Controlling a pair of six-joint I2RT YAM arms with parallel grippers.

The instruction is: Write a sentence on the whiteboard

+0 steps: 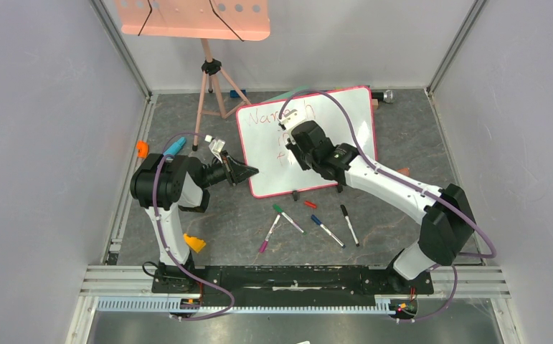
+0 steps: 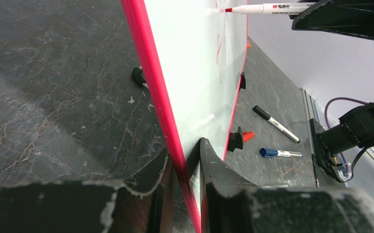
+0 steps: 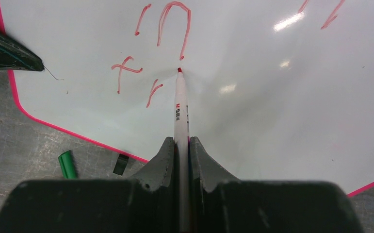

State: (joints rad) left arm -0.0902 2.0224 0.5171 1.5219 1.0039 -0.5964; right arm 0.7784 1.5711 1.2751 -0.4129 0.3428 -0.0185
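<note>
The whiteboard (image 1: 345, 118), glossy white with a pink-red rim, stands tilted on the dark table. My left gripper (image 1: 249, 172) is shut on its left edge; in the left wrist view the rim (image 2: 152, 77) runs down between the left gripper's (image 2: 186, 167) jaws. My right gripper (image 1: 292, 149) is shut on a red marker (image 3: 180, 112), whose tip touches the board below the red "in" (image 3: 166, 24). The sentence (image 1: 280, 115) shows as thin red words, with "fr" (image 3: 132, 77) on the third line. The marker (image 2: 267, 8) also shows in the left wrist view.
Loose markers lie in front of the board: green (image 1: 287, 218), purple (image 1: 269, 233), blue (image 1: 327, 231), black (image 1: 349, 224), plus a red cap (image 1: 310, 204). A salmon perforated tray (image 1: 194, 18) on a tripod (image 1: 212, 86) stands back left. An orange piece (image 1: 194, 244) lies near the left arm's base.
</note>
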